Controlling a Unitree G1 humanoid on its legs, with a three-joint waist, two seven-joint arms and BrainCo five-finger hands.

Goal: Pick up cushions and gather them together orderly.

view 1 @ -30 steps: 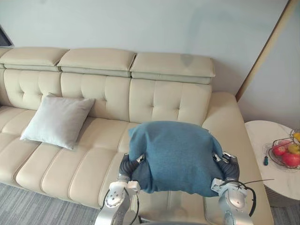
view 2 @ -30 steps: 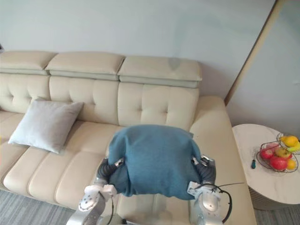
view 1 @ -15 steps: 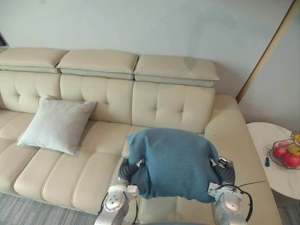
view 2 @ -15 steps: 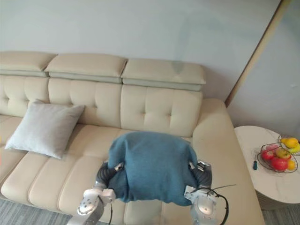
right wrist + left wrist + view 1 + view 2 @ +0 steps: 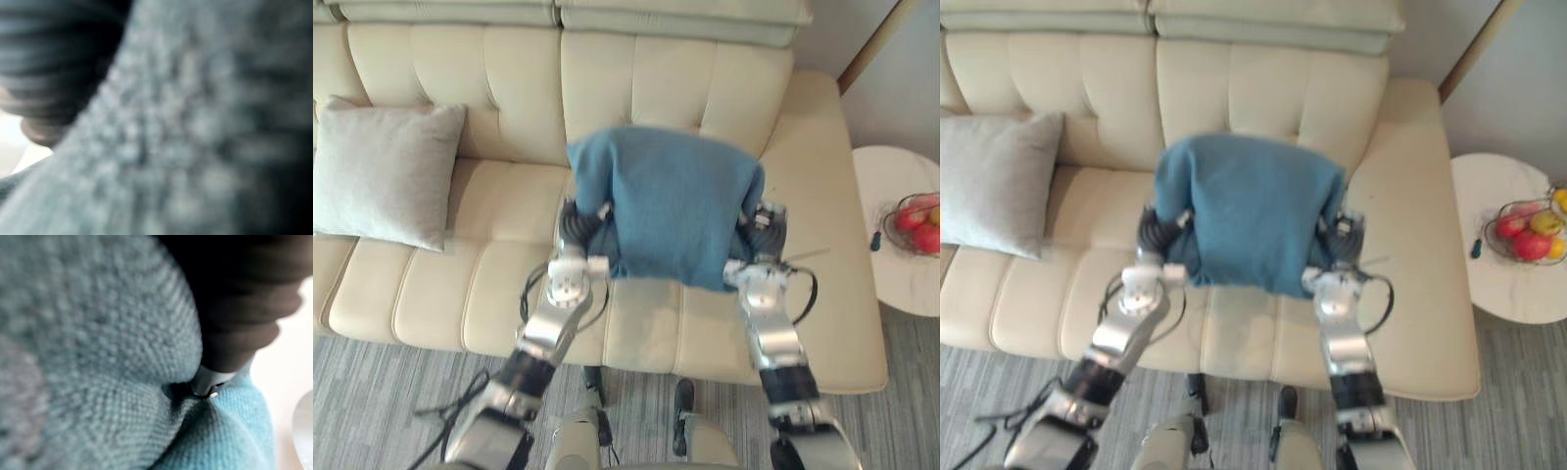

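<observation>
Camera has tipped down since the earlier frame, so the cream sofa [image 5: 489, 294] now sits higher in the view and the floor shows below it. The carry itself has moved forward, toward the backrest. Blue cushion [image 5: 671, 201] is held off the seat over the sofa's right section, in front of the backrest. Grey cushion [image 5: 382, 171] leans on the backrest at the sofa's left end, well apart. Round tabletop [image 5: 901, 259] stands to the right. Left hand [image 5: 579, 220] and right hand [image 5: 761, 220] press the blue cushion's two sides. Their fingers are buried in fabric, so I can't tell the grip. Step looks like the end of the carry. Next move probably calls for opening both hands and letting blue go where it is, apart from grey.
</observation>
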